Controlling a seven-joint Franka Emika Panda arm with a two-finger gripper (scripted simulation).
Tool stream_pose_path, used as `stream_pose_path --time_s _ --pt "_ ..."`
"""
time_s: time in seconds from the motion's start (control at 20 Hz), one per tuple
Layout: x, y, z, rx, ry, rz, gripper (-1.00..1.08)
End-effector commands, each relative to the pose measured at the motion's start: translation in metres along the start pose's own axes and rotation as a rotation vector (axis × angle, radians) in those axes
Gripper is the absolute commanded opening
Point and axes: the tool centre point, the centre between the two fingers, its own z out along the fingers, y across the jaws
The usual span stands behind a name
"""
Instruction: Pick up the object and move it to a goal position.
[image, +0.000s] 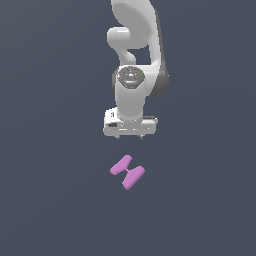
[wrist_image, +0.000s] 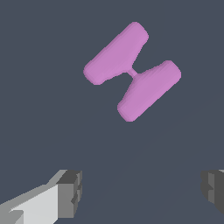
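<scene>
Pointing straight down, the white gripper (image: 129, 135) hangs above the dark grey floor (image: 45, 200) in the exterior view, its two short fingertips set wide apart with nothing between them. Below it, apart from the fingers, lies the pink block (image: 127, 171), flat on the floor and turned at a slant, its two rounded bars joined by a thin neck.

From the wrist view, the gripper (wrist_image: 142, 192) shows as two grey fingers (wrist_image: 70, 192) at opposite sides, spread open and empty. The block (wrist_image: 132, 71) lies on the floor beyond them, touching neither, bars running diagonally.
</scene>
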Motion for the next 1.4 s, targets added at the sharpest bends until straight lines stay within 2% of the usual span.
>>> stream_pose_path --time_s 0.0,0.75,1.05,1.35 --pt "0.0 0.0 0.0 0.0 0.0 0.0 0.68" --pt "0.01 0.005 0.002 -0.007 0.005 0.048 0.68" --pt "0.032 0.007 0.01 -0.003 0.03 0.135 0.68" --pt "0.066 0.01 0.024 0.004 0.07 0.275 0.68"
